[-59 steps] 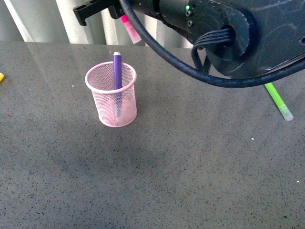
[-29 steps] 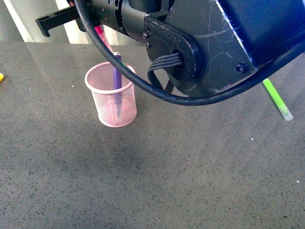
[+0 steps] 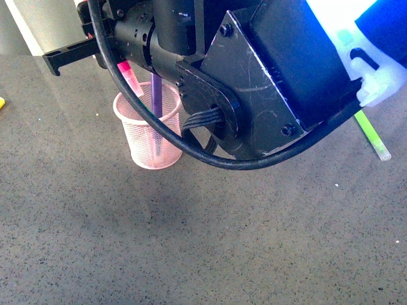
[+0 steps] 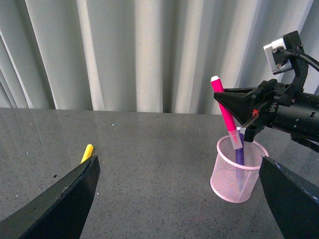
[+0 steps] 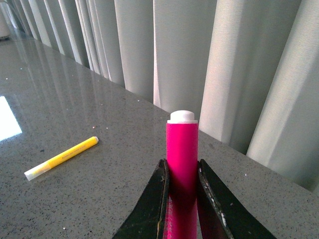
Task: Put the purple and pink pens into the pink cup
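right gripper (image 5: 182, 167): clamped on the pink pen (image 5: 182, 149), fingers either side of the barrel
pink pen: held tilted, lower end at the mouth of the pink cup (image 3: 143, 147); can't tell if it's past the rim
purple pen (image 3: 156, 101): standing in the cup, top hidden behind the right arm (image 3: 254, 82) from the front
cup: on the grey table (image 3: 191, 241), far rim blocked by the arm
left gripper (image 4: 178, 164): spread wide, holding nothing, only its finger ends in view
green pen (image 3: 372, 135): lying on the table, partly cut off by the arm
yellow pen (image 4: 87, 153): lying well apart from the cup
writing: none legible
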